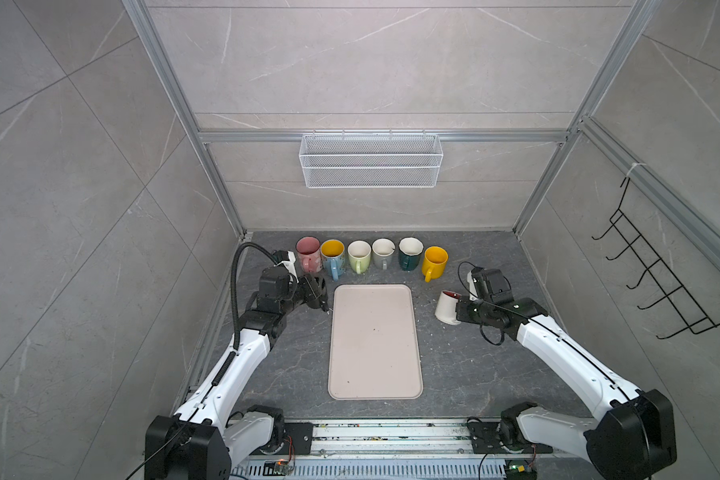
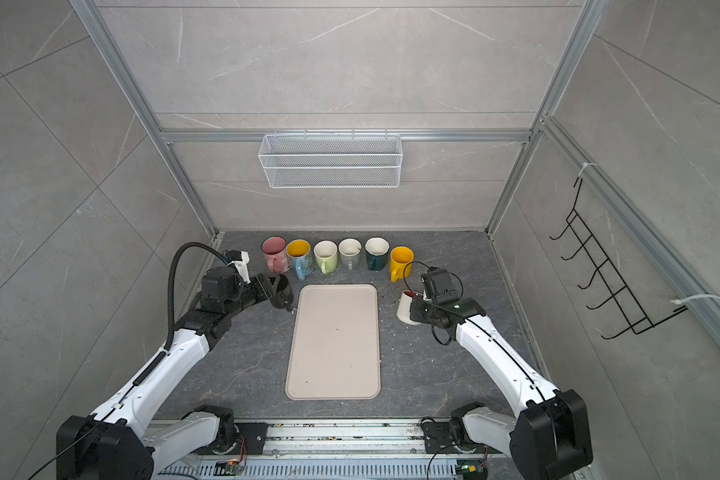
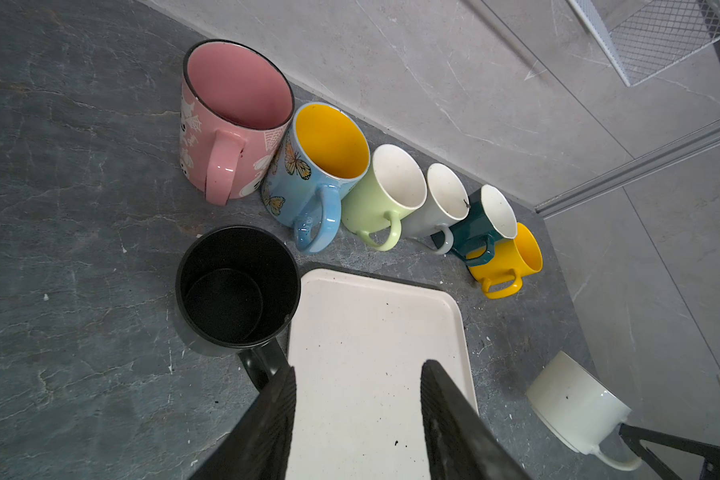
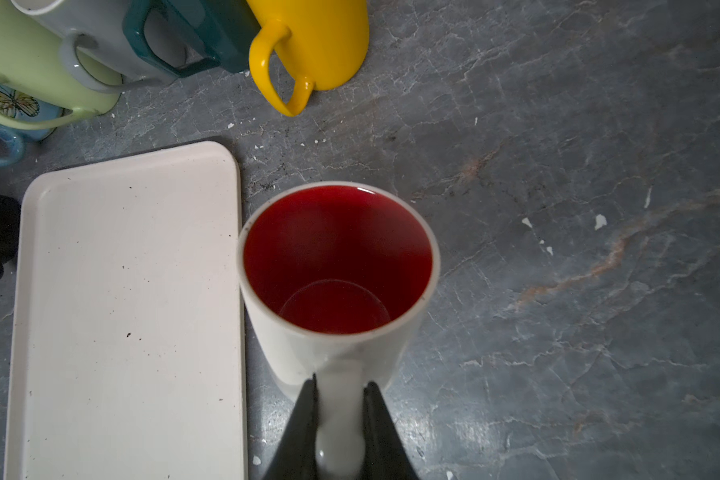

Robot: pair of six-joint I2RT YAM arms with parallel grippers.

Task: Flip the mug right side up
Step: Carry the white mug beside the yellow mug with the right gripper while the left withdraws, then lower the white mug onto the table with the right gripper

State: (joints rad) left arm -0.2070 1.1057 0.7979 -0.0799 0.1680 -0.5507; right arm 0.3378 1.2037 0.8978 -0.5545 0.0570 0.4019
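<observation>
Step in hand: righting, judged nearly done. White mug (image 1: 446, 309) tilted, mouth upward, just beside tray (image 1: 374, 340); handle clenched in right gripper (image 4: 339, 384) jaws. Left gripper (image 3: 358, 374) jaws released, holding nothing. Next, by judgement: level base, lower onto surface, release.

**Holdings, dark stone surface (image 2: 433, 374) inside a walled enclosure**

1. Pale oblong tray (image 2: 333, 340), centre of the surface.
2. Six upright mugs in a row at the tray's 12 o'clock, handles turned toward 6 o'clock: pink mug (image 2: 274, 249), blue mug (image 2: 299, 254) with yellow inside, green mug (image 2: 325, 255), grey mug (image 2: 349, 252), teal mug (image 2: 376, 252), yellow mug (image 2: 400, 262).
3. Black mug (image 2: 284, 286), just off the tray's 10 o'clock corner. The left hand (image 2: 270, 278) is right beside it, jaws indistinct.
4. White mug (image 2: 404, 309), red inside, leaning, near the tray's 2 o'clock corner. The right hand (image 2: 417, 309) meets it from 3 o'clock.
5. White wire basket (image 2: 331, 160), hung on the back wall at 12 o'clock.
6. Black hook rack (image 2: 612, 274), on the side wall at 3 o'clock.
</observation>
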